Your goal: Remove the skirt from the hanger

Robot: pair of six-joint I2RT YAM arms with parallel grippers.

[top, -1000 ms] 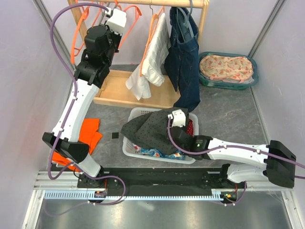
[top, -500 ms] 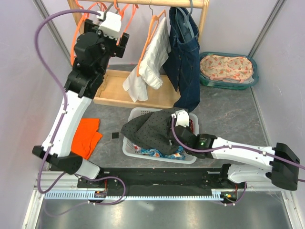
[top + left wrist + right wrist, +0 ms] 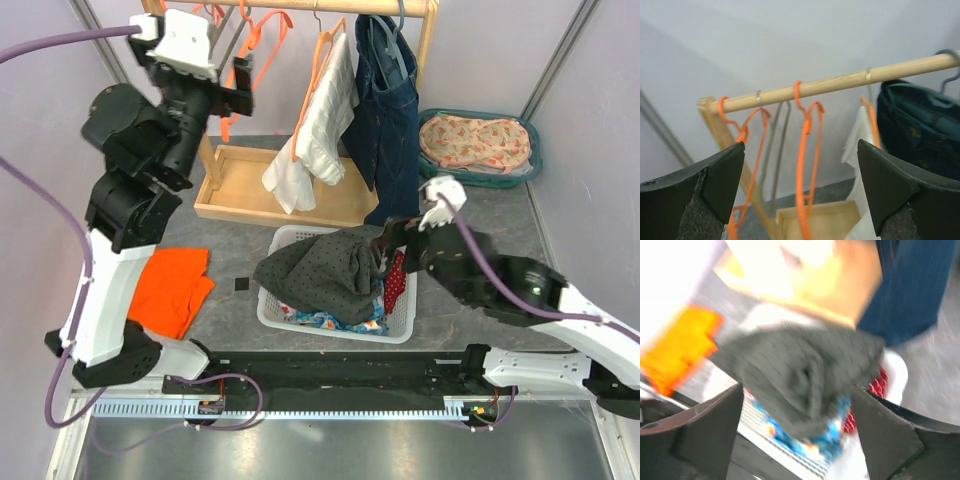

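We log left hand [image 3: 799, 150] raised, wide, empty, facing hangers [image 3: 810, 112]; right hand [image 3: 797, 390] wide, empty, skirt [image 3: 790, 365] below.

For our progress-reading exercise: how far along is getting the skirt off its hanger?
Done, it seems: the grey dotted skirt lies in the white basket, off any hanger. In hand: nothing; right end effector open above it, left end effector open by bare orange hangers. Remaining: apparently nothing.

Skirt [image 3: 325, 272]: grey, heaped in white basket [image 3: 268, 308], off any hanger; left gripper [image 3: 232, 80]: raised beside orange hangers [image 3: 262, 35] on wooden rail [image 3: 330, 8]; right gripper [image 3: 395, 235]: over basket's right end, just beside skirt
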